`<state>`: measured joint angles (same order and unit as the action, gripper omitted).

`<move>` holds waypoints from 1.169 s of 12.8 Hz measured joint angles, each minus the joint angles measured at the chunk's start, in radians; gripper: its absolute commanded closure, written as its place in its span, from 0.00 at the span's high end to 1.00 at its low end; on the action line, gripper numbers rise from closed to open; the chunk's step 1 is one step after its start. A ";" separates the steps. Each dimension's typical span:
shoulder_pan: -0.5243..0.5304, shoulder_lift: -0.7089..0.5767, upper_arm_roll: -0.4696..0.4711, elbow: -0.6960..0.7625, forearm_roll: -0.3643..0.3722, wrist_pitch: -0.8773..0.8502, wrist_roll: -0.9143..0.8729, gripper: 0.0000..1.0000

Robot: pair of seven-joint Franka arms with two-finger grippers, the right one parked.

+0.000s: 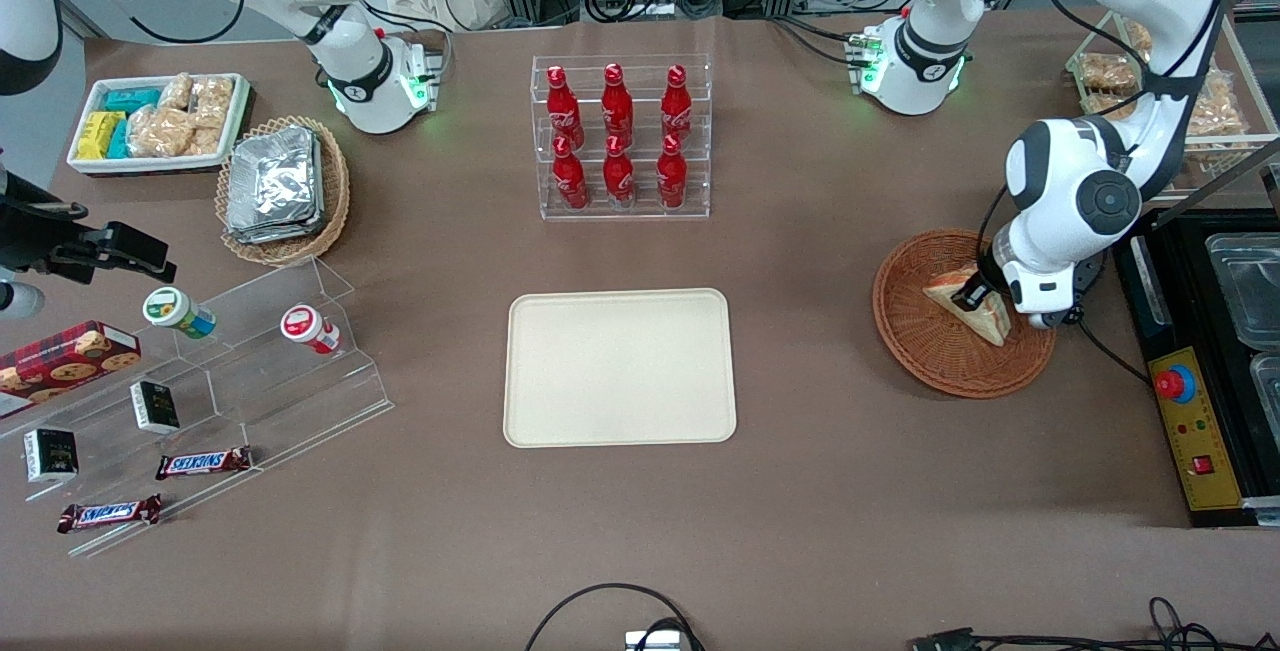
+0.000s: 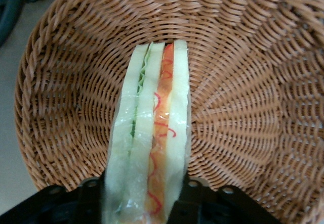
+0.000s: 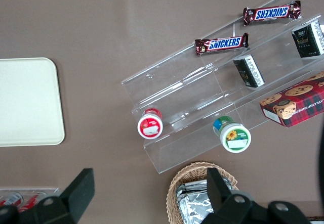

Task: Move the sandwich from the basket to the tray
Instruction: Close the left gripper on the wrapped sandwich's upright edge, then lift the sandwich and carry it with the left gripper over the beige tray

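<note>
The wrapped triangular sandwich [image 1: 968,303] stands on edge in the round reddish-brown wicker basket [image 1: 920,341], toward the working arm's end of the table. My left gripper [image 1: 978,293] is down in the basket, shut on the sandwich. In the left wrist view the sandwich [image 2: 152,143] shows pale bread with green, orange and red filling, and a black finger [image 2: 195,201] presses on each side of it above the woven basket floor [image 2: 243,107]. The cream tray [image 1: 620,367] lies flat at the table's middle with nothing on it.
A clear rack of red bottles [image 1: 620,136] stands farther from the front camera than the tray. A black unit with a red button [image 1: 1195,411] sits beside the basket at the table's edge. A clear stepped shelf [image 1: 200,391] with snacks and a foil-pack basket [image 1: 282,189] lie toward the parked arm's end.
</note>
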<state>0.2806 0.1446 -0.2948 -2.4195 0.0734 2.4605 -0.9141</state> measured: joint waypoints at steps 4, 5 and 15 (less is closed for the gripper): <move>-0.008 -0.048 -0.041 0.042 0.000 -0.036 -0.004 0.00; -0.008 -0.066 -0.073 0.090 0.000 -0.117 -0.003 0.00; -0.351 0.259 -0.342 0.828 0.156 -0.717 0.155 0.00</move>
<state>-0.0709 0.4031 -0.6368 -1.5912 0.2294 1.7438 -0.7589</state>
